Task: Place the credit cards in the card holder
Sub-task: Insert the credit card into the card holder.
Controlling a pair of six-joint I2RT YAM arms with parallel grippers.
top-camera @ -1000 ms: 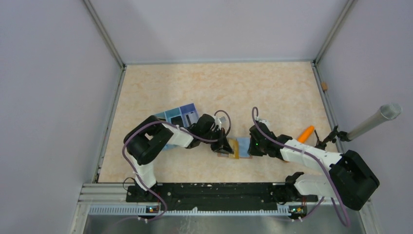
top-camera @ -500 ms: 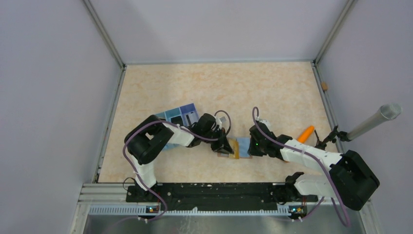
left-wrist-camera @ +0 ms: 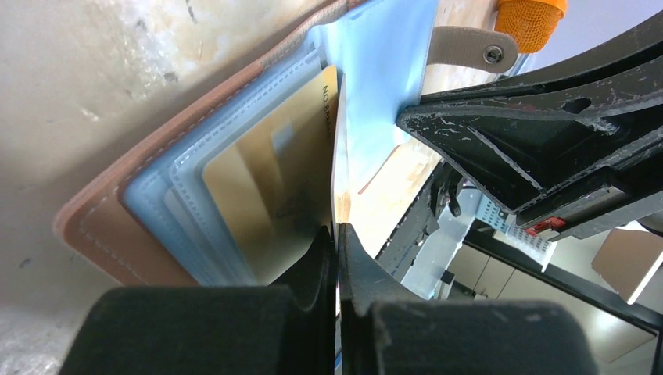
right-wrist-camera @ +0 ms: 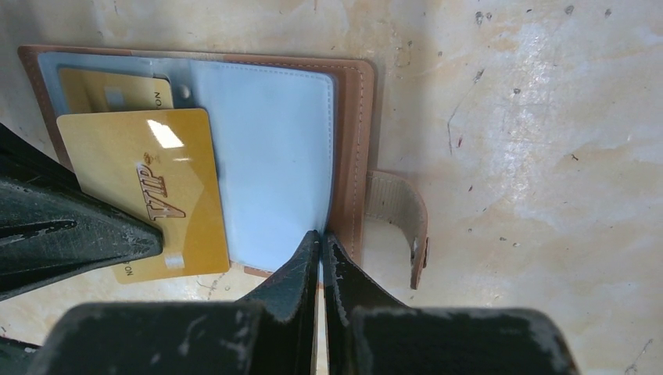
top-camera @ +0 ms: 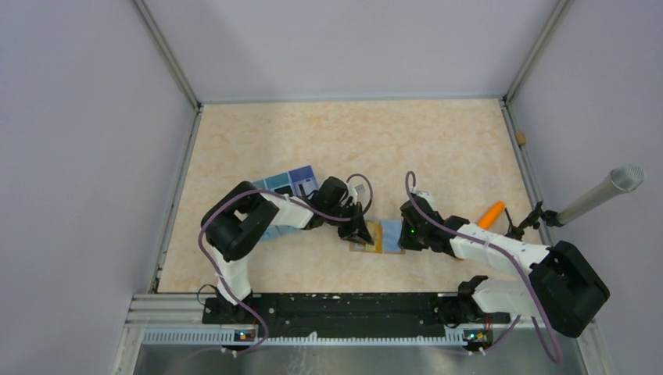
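Two claws sat low at the open wallet (right-wrist-camera: 356, 117), which lay flat on the table (top-camera: 328, 141) between their tips.

1. Left claw (left-wrist-camera: 336, 230). You had it clenched on the gold card (right-wrist-camera: 148, 187). The jaws gripped the card by one edge. The rest of the card ran ahead of the tips, across the clear pockets on the wallet half nearest this claw. Its printed face, marked VIP, showed in the right wrist view, and one end overhung the wallet's edge. Whether its leading edge had entered a pocket, you could not tell.

2. Right claw (right-wrist-camera: 319, 238). You had it clenched, jaws together. The tips met at the near edge of the light blue leaf (right-wrist-camera: 266, 156) on the other half of the wallet. Whether they pinched the leaf or only pressed on it, you could not tell.

3. A second gold card (right-wrist-camera: 109, 90) sat in a pocket ahead of the right claw and to its left, just beyond the held card, which covered part of it.

4. The strap (right-wrist-camera: 399, 219) stuck out from the wallet just right of the right claw's tips and curled up off the table.

5. The carrot (top-camera: 491, 213) lay well to the right of the right claw, beside its arm. The blue box (top-camera: 285, 183) lay behind the left claw, partly under its arm.
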